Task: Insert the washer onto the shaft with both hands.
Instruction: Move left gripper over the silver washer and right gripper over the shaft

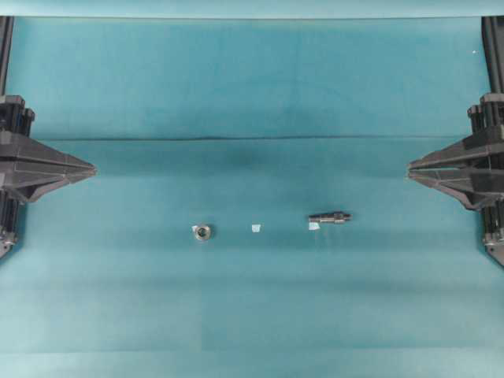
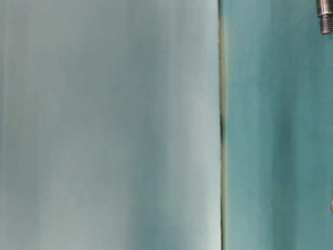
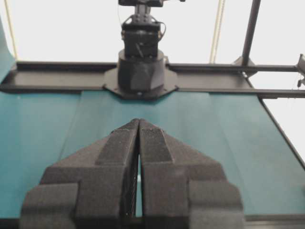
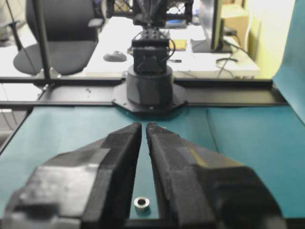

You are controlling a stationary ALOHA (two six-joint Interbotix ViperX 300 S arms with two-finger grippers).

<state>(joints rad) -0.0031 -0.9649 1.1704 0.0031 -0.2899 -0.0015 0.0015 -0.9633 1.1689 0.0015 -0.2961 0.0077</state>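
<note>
The washer (image 1: pixel 202 231), a tiny silvery ring with a dark hole, lies flat on the teal mat left of centre. The shaft (image 1: pixel 331 217), a short dark stepped rod, lies on its side right of centre. My left gripper (image 1: pixel 92 168) hovers at the left edge, shut and empty, well away from the washer. My right gripper (image 1: pixel 410 167) hovers at the right edge, shut and empty, with its tips almost touching. In the right wrist view the washer (image 4: pixel 141 203) shows on the mat through the slit between the fingers (image 4: pixel 119 157). The left wrist view shows the closed fingers (image 3: pixel 121 148).
Two small pale tape scraps lie on the mat, one (image 1: pixel 256 228) between the parts and one (image 1: pixel 313 227) by the shaft's left end. A fold line (image 1: pixel 252 138) crosses the mat. The shaft's threaded end (image 2: pixel 325 22) shows in the table-level view's top right corner.
</note>
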